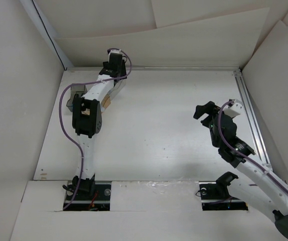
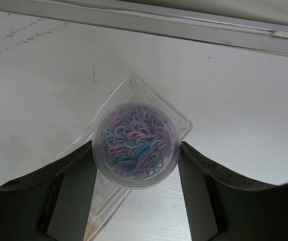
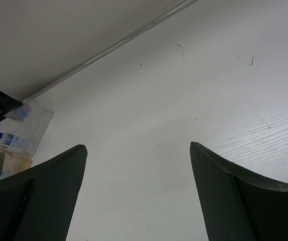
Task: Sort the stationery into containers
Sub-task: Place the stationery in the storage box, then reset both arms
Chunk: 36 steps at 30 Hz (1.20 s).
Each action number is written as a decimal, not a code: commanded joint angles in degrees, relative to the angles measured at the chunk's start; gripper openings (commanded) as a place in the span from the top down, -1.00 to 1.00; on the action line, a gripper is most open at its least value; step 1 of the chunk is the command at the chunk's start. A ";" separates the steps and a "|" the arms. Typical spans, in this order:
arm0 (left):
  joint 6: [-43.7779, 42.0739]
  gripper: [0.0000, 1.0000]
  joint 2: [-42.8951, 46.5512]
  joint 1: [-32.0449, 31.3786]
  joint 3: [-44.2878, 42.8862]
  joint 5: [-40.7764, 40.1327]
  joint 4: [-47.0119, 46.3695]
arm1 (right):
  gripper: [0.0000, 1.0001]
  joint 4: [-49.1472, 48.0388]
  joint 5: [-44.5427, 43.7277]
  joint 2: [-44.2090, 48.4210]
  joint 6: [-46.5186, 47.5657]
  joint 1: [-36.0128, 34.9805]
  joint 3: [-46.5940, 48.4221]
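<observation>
A round clear tub (image 2: 135,145) of coloured loops is pinched by the left gripper (image 2: 136,150), directly over the clear bin (image 2: 178,120) near the far left corner of the table (image 1: 159,125). The right gripper (image 3: 137,146) is held spread and empty above bare surface towards the right edge. A blue-capped bottle (image 3: 3,138) is seen at that bin; whether it lies inside cannot be told

Top view: the left arm (image 1: 91,95) covers most of the grey bin (image 1: 68,100) and amber bin (image 1: 106,103); their contents are unreadable. Left wrist view: the round tub (image 2: 135,145) hides the clear bin's (image 2: 182,123) middle, and the frame bottom cuts off its lower end. Right wrist view: the bottle (image 3: 6,139) is blurred at the left edge.
</observation>
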State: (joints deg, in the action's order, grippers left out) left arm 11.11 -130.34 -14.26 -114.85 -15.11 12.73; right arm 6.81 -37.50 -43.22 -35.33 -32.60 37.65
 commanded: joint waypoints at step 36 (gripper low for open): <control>7.42 -1.00 35.56 -2.70 15.22 9.23 -8.94 | 0.71 -3.03 0.93 -0.11 1.41 0.34 0.67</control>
State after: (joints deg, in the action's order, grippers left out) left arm 14.98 -101.21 -17.06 -105.82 -8.16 6.74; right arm 6.70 -36.49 -43.88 -34.11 -32.60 37.65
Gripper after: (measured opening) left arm 0.997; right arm 0.186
